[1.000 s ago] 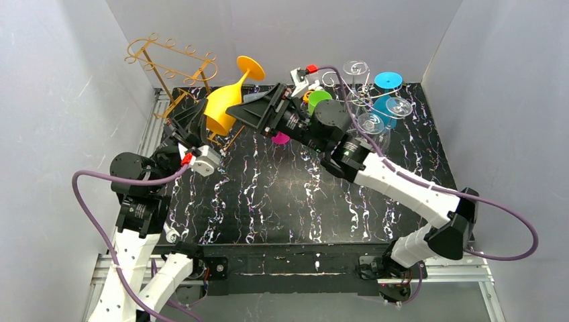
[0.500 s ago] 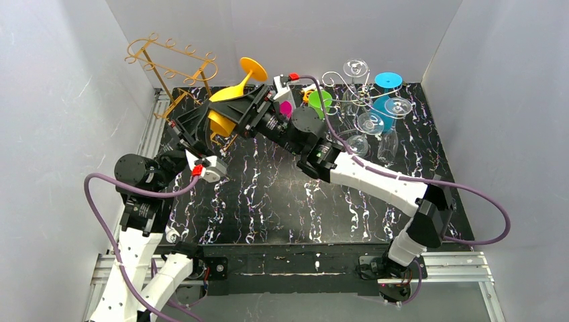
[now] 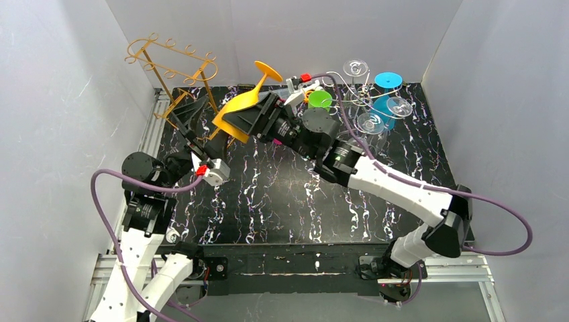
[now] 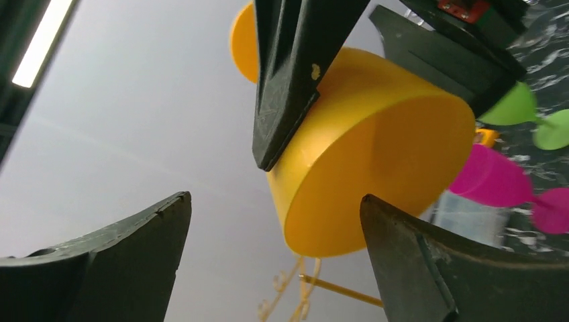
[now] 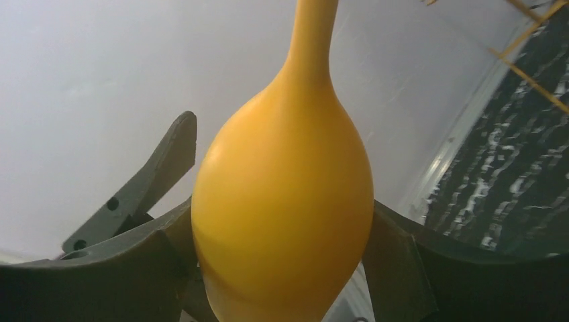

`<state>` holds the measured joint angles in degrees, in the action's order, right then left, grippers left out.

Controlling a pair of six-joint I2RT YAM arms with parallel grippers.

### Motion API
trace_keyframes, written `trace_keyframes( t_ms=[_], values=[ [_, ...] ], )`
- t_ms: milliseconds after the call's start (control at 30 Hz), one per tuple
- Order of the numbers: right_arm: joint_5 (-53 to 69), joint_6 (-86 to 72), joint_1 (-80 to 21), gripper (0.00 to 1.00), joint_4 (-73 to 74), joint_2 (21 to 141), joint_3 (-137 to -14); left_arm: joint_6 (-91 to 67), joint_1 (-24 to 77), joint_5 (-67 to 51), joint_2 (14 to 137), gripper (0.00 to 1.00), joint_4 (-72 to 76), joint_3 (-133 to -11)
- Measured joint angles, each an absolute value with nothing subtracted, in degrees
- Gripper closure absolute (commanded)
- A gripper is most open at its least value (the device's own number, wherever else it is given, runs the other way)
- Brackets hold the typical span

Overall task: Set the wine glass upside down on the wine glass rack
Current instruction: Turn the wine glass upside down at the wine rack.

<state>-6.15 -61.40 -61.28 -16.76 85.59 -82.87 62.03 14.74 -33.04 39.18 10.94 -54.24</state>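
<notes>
The right claw [image 3: 236, 122] grips the tilted yellow wine glass [image 3: 240, 104], apparently just beside the gold rack [image 3: 164, 82].

The left tool [image 4: 274, 201] has let go of the yellow wine glass [image 3: 236, 111], now clamped by the right tool [image 5: 282, 228].

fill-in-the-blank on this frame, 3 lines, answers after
The right end effector grips the yellow wine glass by its ___.
The left end effector stands ___, apart from the glass.
The gold wire rack stands at the table's far ___ corner.
Missing words: bowl; open; left.
</notes>
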Motion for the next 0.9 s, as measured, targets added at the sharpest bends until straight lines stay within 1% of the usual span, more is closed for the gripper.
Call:
trace_keyframes(
  t_ms=[167, 333, 433, 700, 900],
  values=[
    [-8.59, -48.33, -61.1, 0.34, -2.07, 80.46, -83.49, 55.8, 14.74, -34.53, 39.03, 0.02, -2.26, -59.4],
    [-11.03, -36.09, -61.1, 0.34, 11.05, 72.09, -79.64, 51.68, 14.74, -35.6, 38.03, 0.02, -7.37, -59.55],
    [-10.4, -30.22, -61.08, 0.35, 17.47, 69.29, -77.6, 50.48, 14.74, -36.21, 38.23, 0.02, -8.36, -58.9],
    [-1.98, -19.43, -61.1, 0.35, 30.68, 71.33, -76.89, 45.89, 14.74, -41.14, 43.2, 0.02, -8.14, -60.5],
    [3.79, -15.21, -61.37, 0.34, 35.37, 75.43, -80.11, 45.88, 14.74, -47.73, 44.85, 0.1, -10.3, -61.63]
  ],
)
